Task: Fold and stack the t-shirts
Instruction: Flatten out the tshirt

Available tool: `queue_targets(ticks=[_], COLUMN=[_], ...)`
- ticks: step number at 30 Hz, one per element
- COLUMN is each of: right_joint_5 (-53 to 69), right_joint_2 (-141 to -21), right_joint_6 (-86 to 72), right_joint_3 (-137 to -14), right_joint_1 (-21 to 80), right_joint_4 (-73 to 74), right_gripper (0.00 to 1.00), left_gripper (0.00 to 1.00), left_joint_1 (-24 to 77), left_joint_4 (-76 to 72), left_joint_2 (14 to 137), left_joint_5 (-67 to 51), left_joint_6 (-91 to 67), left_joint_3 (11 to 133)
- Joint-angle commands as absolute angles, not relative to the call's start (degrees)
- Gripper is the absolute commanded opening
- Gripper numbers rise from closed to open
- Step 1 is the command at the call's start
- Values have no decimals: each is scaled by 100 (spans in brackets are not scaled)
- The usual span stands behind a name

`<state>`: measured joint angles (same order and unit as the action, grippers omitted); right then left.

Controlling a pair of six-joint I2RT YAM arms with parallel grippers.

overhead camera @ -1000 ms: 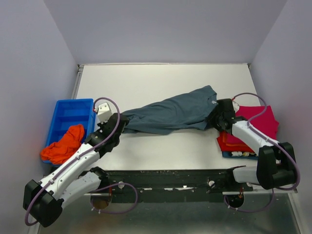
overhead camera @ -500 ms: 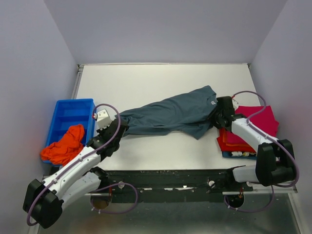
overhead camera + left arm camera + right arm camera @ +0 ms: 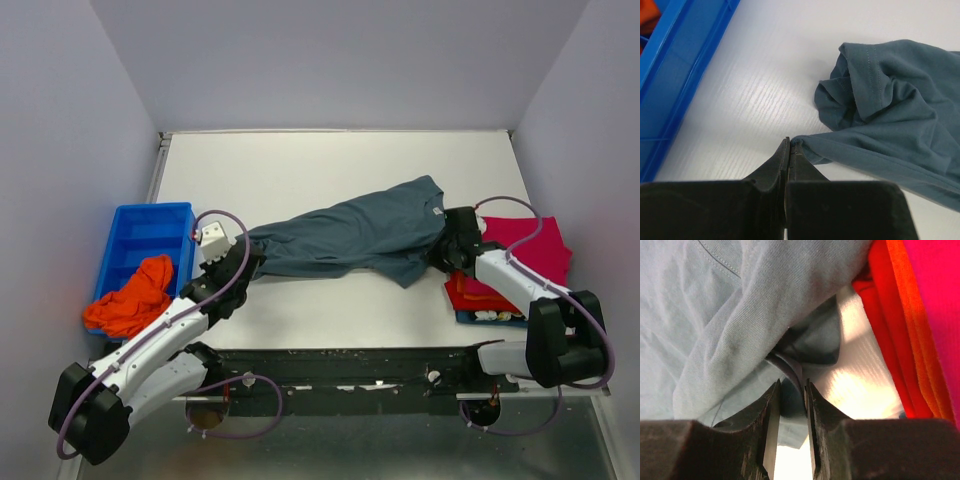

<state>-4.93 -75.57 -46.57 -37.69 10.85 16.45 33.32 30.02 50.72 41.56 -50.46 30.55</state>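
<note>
You have one slate grey-blue t-shirt (image 3: 350, 235) on the table, unfolded. It is soft matte knit, wrinkled into long folds, with a stitched hem and a bunched sleeve at its left end. Seen from above, its long axis runs roughly along the 9-to-3 line through the middle of the table, with the right end tipped up toward 2 o'clock. That right end is the wider one. The left end narrows to a point near 8 o'clock.

Your two arms each hold one end. The left gripper (image 3: 789, 146) has its fingers pressed together on the edge of the hem at the narrow end. The right gripper (image 3: 790, 390) has its fingers nearly together, pinching a dark fold of the same cloth at the wide end.

Just beyond the right gripper, at about 4 o'clock, sits one stack of folded shirts. A magenta-pink shirt (image 3: 535, 248) is on top, and a red shirt (image 3: 468, 292) shows along the stack's left edge. The right wrist view shows an orange layer (image 3: 917, 315) between them. How many shirts lie lower down you cannot tell.

At 9 o'clock stands one rigid blue plastic bin (image 3: 152, 207), rectangular with ribbed walls. One crumpled orange shirt (image 3: 130, 298) spills over its near edge. The table (image 3: 330, 165) is white and smooth.
</note>
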Motion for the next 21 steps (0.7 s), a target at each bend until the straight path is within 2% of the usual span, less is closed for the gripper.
queue_targets(ticks=[1, 2, 4, 5, 10, 14, 18, 21], right_joint_5=[-606, -676, -738, -738, -660, -554, -448, -413], right_joint_2=[-7524, -7506, -7436, -7392, -6918, -6715, -6908, -7101], right_joint_6=[-4650, -4641, -4588, -4570, -4465, -4439, -4351, -4228], right_joint_3=[-3753, -3788, -3876, -3911, -4428, -5332, -6702, -7853], right_joint_1=[1064, 1063, 1063, 1063, 1072, 1072, 1072, 1072], right_joint_4=[1661, 1705, 1784, 1810, 1951, 1995, 2065, 2135], right_gripper=[33, 28, 5, 1, 1, 1, 1, 1], left_gripper=[0, 0, 0, 0, 0, 0, 0, 0], left_joint_1=[3296, 3296, 3305, 3296, 3296, 3112, 2585, 2365], left_joint_4=[3032, 3032, 3067, 3067, 2883, 2515, 2381, 2943], left_joint_2=[5054, 5036, 5019, 5001, 5176, 5913, 7028, 7811], left_joint_5=[4342, 4342, 4359, 4368, 4342, 4106, 3227, 3217], left_joint_6=[-4966, -4966, -4948, -4931, -4676, -4220, -3675, -3298], left_joint_3=[3243, 3252, 3278, 3304, 3690, 4594, 6226, 7843])
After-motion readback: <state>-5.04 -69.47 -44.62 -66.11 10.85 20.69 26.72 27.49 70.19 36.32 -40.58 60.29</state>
